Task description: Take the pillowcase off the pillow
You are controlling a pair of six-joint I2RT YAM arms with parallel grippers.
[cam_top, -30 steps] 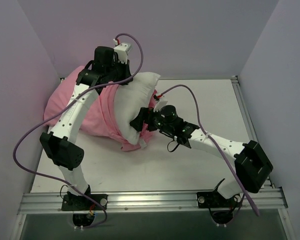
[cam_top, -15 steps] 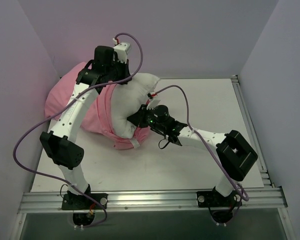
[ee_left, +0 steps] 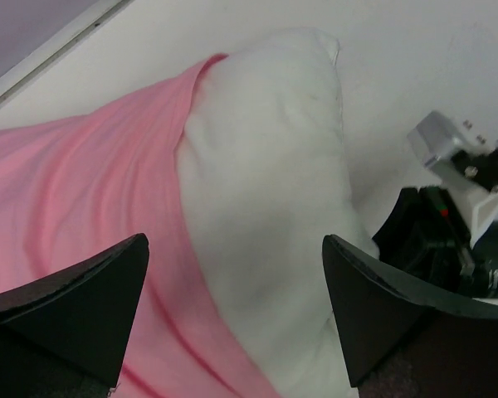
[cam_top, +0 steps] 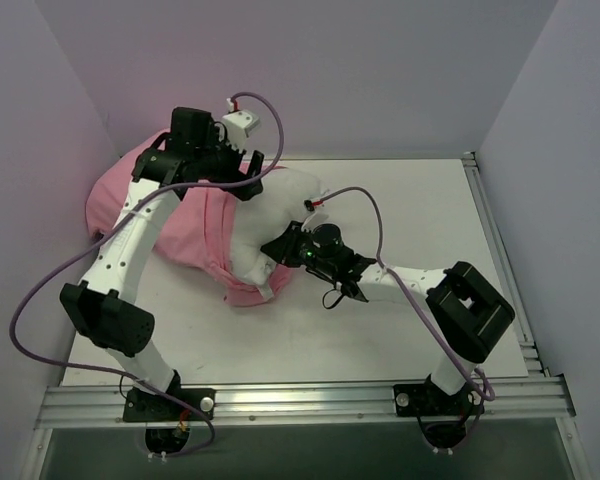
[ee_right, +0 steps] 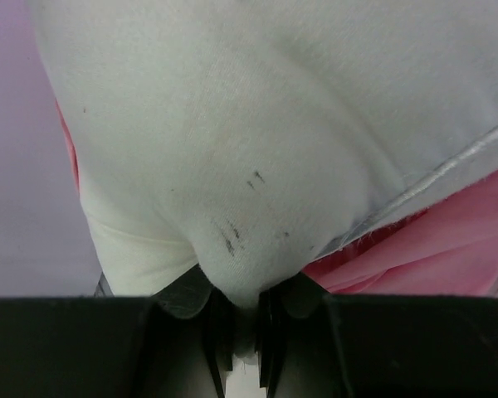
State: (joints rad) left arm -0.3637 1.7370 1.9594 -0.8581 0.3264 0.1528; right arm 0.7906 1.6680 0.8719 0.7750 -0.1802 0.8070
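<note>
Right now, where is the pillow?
In the top view, the pillow lies left of centre, its bare white end sticking out of the pillowcase toward the right gripper, which pinches its white fabric.

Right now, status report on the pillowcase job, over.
Left gripper open over the pillow. Right gripper shut on pillow's edge. Pillowcase covers its left part. Nothing blocking.

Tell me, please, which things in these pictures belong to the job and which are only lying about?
Belong to the job: pink pillowcase; white pillow, partly out of it; right gripper, pinching the pillow; left gripper, open above both.
Only surroundings: table; metal rail at its near edge; walls.
</note>
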